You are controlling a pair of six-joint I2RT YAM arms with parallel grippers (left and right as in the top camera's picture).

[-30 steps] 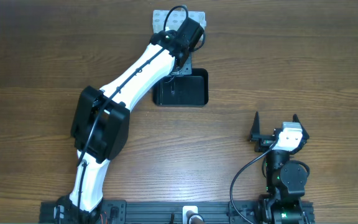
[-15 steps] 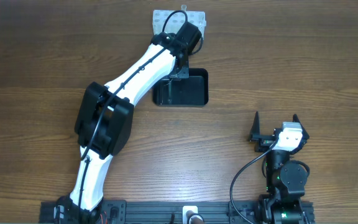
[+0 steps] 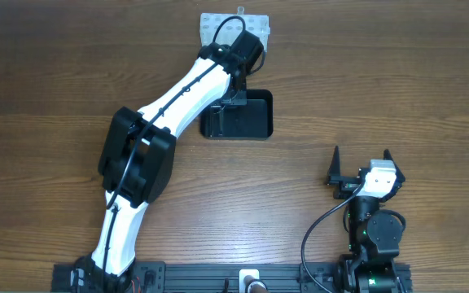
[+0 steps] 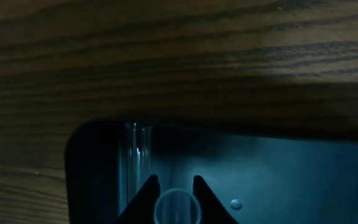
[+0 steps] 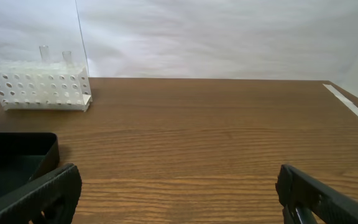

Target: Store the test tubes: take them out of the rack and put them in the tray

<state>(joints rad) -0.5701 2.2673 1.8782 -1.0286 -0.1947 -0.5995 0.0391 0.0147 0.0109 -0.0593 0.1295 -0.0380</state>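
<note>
Left end effector [image 4: 175, 183] pinching a test tube [image 4: 178, 210] near its open mouth, low over the tray [image 4: 278, 174] beside a second tube [image 4: 138, 152] lying there, further tubes [image 5: 66, 57] standing in the rack [image 5: 42, 87], right end effector [image 3: 361, 161] spread above the counter [image 3: 397, 73]; tube judged light, slick, brittle, so grip gently just below the rim.
</note>
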